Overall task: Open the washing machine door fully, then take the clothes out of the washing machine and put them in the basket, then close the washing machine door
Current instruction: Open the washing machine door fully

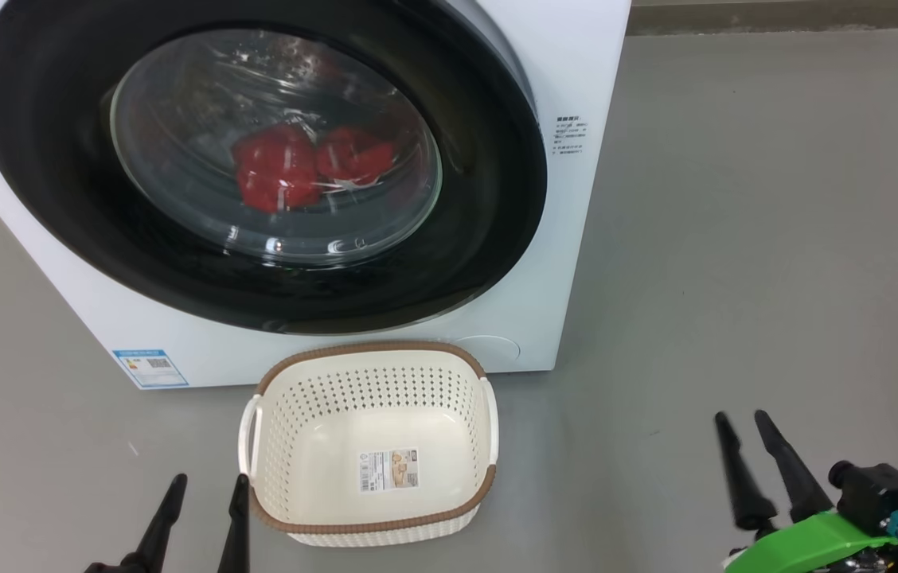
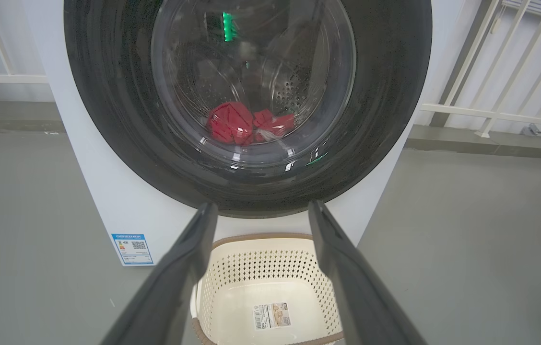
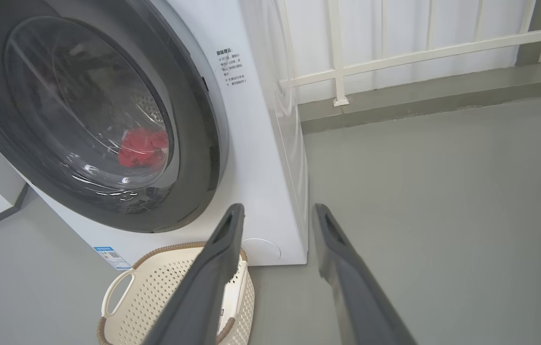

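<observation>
Washing machine door (image 1: 59, 199) is closed on the front of the washing machine (image 1: 584, 72). The clothes (image 1: 282, 171) are inside the drum, a red bundle low behind the glass bowl.

The basket (image 1: 373, 350) stands on the floor (image 1: 735, 239) just in front of the machine, below the door, nothing in it except a paper sticker (image 1: 389, 469) on its bottom. There is a blue label (image 1: 150, 368) on the machine's lower left corner.

Left tool (image 1: 210, 479) is low, just left of the basket, fingers wide apart and holding nothing; in the left wrist view they frame the basket and point at the door. Right tool (image 1: 741, 415) is well right of the basket over bare floor, fingers parted but narrower than the left, holding nothing.
</observation>
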{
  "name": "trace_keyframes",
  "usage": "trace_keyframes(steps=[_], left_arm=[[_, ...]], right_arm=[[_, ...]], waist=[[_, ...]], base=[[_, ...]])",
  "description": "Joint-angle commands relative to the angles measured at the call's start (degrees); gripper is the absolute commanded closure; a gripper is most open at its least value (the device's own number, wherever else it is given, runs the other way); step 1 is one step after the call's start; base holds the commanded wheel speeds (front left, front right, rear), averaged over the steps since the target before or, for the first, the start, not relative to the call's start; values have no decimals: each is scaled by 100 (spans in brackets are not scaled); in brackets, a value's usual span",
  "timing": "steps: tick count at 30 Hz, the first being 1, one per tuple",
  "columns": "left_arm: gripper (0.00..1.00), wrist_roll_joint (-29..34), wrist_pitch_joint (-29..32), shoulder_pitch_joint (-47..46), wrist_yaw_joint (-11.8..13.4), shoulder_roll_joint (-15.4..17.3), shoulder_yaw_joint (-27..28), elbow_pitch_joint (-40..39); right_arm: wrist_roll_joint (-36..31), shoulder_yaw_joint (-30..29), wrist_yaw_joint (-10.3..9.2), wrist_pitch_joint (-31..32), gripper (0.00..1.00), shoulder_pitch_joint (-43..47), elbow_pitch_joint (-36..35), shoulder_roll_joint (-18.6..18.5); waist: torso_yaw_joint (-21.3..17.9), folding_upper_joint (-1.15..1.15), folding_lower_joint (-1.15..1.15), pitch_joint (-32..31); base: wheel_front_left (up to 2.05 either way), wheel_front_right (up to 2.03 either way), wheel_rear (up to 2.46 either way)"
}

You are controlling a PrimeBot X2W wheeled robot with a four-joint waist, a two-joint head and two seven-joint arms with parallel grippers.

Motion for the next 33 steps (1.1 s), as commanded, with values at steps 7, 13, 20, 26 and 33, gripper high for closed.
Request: trace_keyframes(steps=[7,13,20,26,33], left_arm=[[0,-31,-70,-196,-32,69,130,-194],[0,-68,-70,-389,-32,67,99,-216],[0,-132,-70,-669,-32,66,-13,-238],[0,-205,-70,-870,-32,65,-99,-210],[0,-259,-70,-1031,-32,64,-173,-166]], right_arm=[[821,62,-4,-69,100,-692,-400,21],[1527,43,-4,-69,100,-1495,-586,38],[2443,177,-4,-69,100,-2514,-585,-182],[4026,795,-4,155,100,-3461,-282,-851],[5400,1130,-4,979,100,-4075,-113,-1333]], waist=[[-5,0,0,142],[77,0,0,363],[322,0,0,683],[574,0,0,961],[773,0,0,1145]], base=[[0,0,0],[0,0,0],[0,0,0],[0,0,0],[0,0,0]])
